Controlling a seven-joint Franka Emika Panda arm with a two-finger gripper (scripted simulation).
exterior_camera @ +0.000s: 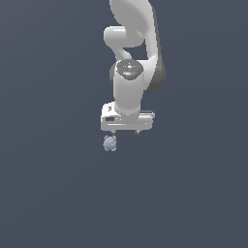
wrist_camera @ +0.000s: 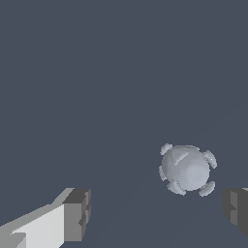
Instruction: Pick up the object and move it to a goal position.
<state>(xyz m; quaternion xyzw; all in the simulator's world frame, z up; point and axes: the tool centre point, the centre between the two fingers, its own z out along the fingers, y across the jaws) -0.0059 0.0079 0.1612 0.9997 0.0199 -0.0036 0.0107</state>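
The object [exterior_camera: 110,143] is a small pale blue-grey roundish lump with short stubby knobs, lying on the dark grey floor. In the exterior view it sits just below the white gripper [exterior_camera: 125,131], toward the exterior view's left end of it. In the wrist view the object [wrist_camera: 187,168] shows whole, apart from the fingers. The gripper [wrist_camera: 157,218] is open and empty: one fingertip [wrist_camera: 77,213] and the other fingertip [wrist_camera: 236,209] stand wide apart. The object lies nearer the second fingertip, off the line between them.
The white arm [exterior_camera: 131,58] rises behind the gripper. The floor [exterior_camera: 48,193] is plain dark grey all around, with no other objects and no goal marker in view.
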